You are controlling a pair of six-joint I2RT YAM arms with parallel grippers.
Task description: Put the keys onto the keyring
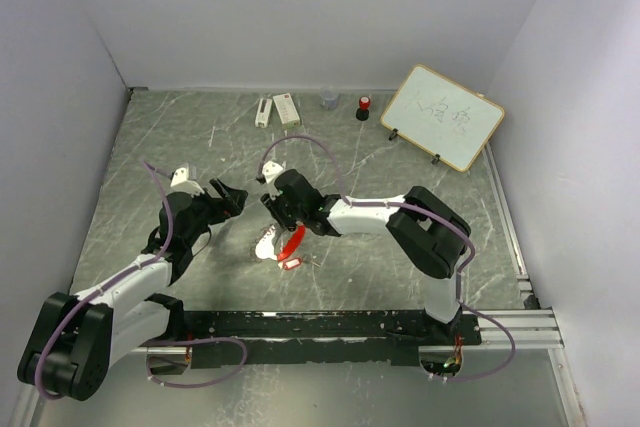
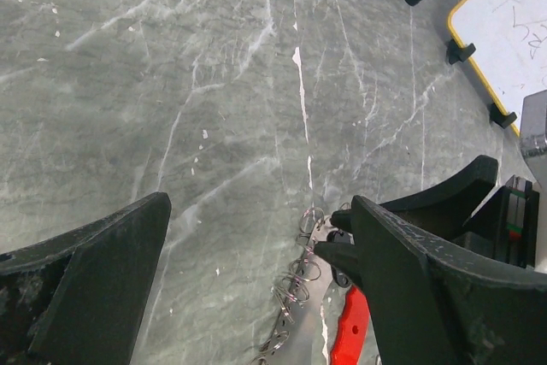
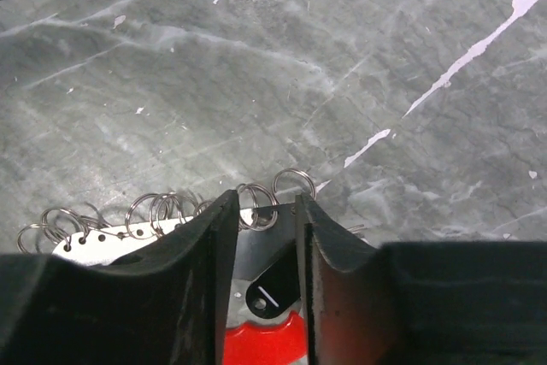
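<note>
Table (image 1: 200, 137): grey marbled; whiteboard (image 1: 442, 117) at far right.
Left gripper (image 1: 229, 197): jaws wide apart, just left of the keyring.
Right gripper (image 3: 267, 207): jaws narrow, tips astride the keyring's grey piece; grip cannot be told.
Keyring (image 1: 268, 245): on the table, under the right gripper.
Keys (image 1: 291, 265): red-tagged one beside the fob (image 1: 291, 242); black tag (image 3: 272, 290) shows between the right jaws.

Left gripper (image 1: 232, 197), jaws wide apart; right gripper (image 1: 272, 203) close opposite, jaws only narrowly apart (both arms inward).
</note>
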